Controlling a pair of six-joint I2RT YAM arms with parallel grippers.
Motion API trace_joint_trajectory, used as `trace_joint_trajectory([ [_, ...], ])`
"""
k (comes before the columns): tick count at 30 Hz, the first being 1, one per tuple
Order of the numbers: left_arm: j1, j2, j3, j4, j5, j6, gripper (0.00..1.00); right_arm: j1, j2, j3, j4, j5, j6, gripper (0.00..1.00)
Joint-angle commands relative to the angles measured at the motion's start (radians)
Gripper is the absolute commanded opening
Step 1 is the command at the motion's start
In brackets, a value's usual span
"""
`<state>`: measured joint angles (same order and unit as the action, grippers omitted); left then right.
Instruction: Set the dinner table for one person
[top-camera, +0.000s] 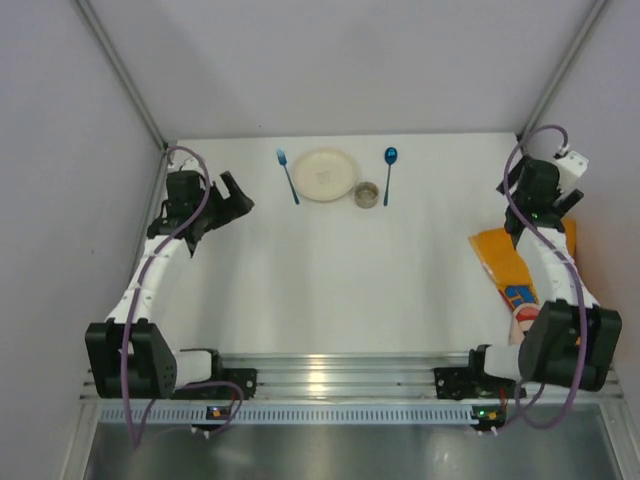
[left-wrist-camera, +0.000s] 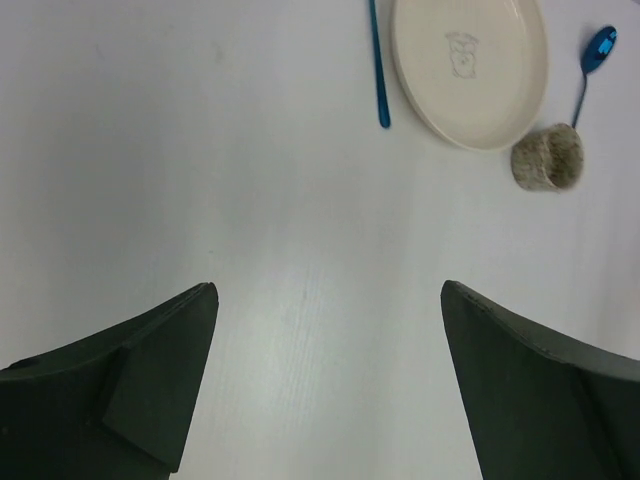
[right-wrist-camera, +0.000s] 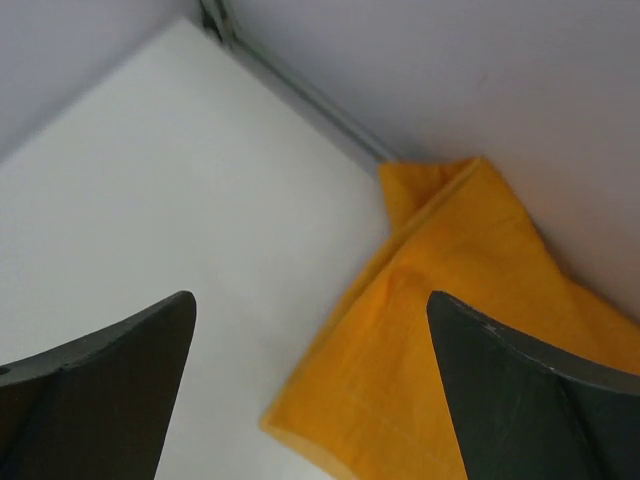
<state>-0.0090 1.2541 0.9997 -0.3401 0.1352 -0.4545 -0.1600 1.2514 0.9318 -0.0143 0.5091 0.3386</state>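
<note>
Surface: a matte-white tabletop is seen spanning the cell from wall to wall, with a ribbed rail along its near edge, where both arm bases are bolted.
Left end effector: held above the far-left part of the surface, with the jaws spread wide; only bare white is seen between the fingers.
Fork: a blue fork is laid just left of the plate, apart from it, tines at the far end.
Plate: a cream plate is placed at the far centre.
Cup: a small speckled cup is set at the plate's near-right rim; whether they touch cannot be told.
Spoon: a blue spoon is laid just right of the cup, bowl at the far end.
Right end effector: held wide over the far end of the cloth and the surface beside it.
Orange cloth: laid along the right edge against the wall, and partly hidden by the right arm.
</note>
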Motion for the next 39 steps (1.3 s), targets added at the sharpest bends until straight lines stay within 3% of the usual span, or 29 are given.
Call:
trace_joint_trajectory([
  [1,0.001,0.065,0.060,-0.040,0.240,-0.119,0.98,-0.036,0.211,0.134,-0.428,-0.130,0.120,1.00],
  [3,0.000,0.087,0.079,-0.074,0.231,-0.142,0.99,-0.023,0.291,0.193,-0.513,-0.190,0.120,0.94],
  [8,-0.002,0.038,0.025,-0.103,0.156,-0.118,0.99,-0.004,0.230,0.067,-0.452,-0.264,0.140,0.97],
  [19,-0.002,0.044,-0.032,-0.151,0.121,-0.076,0.98,-0.007,0.471,0.081,-0.455,-0.366,0.134,0.94],
  [22,-0.002,0.051,-0.029,-0.168,0.116,-0.066,0.99,-0.007,0.528,0.099,-0.472,-0.374,0.143,0.80],
  [23,-0.002,0.050,-0.029,-0.169,0.115,-0.064,0.99,-0.007,0.539,0.102,-0.483,-0.365,0.145,0.66],
  [25,-0.002,0.048,-0.032,-0.177,0.112,-0.056,0.99,-0.009,0.563,0.105,-0.486,-0.362,0.142,0.46],
  [26,0.000,0.048,-0.035,-0.178,0.112,-0.055,0.98,-0.004,0.571,0.113,-0.498,-0.357,0.137,0.23],
  [29,-0.002,0.045,-0.042,-0.181,0.110,-0.050,0.99,0.019,0.585,0.142,-0.530,-0.362,0.119,0.00],
  [34,0.000,0.033,-0.018,-0.201,0.083,-0.046,0.99,0.152,0.513,0.216,-0.622,-0.371,0.126,0.00],
  [35,-0.002,0.031,-0.010,-0.209,0.073,-0.044,0.99,0.260,0.494,0.240,-0.665,-0.389,0.141,0.00],
  [39,-0.002,0.030,0.034,-0.253,0.029,-0.024,0.99,0.488,0.381,0.306,-0.768,-0.464,0.261,0.00],
])
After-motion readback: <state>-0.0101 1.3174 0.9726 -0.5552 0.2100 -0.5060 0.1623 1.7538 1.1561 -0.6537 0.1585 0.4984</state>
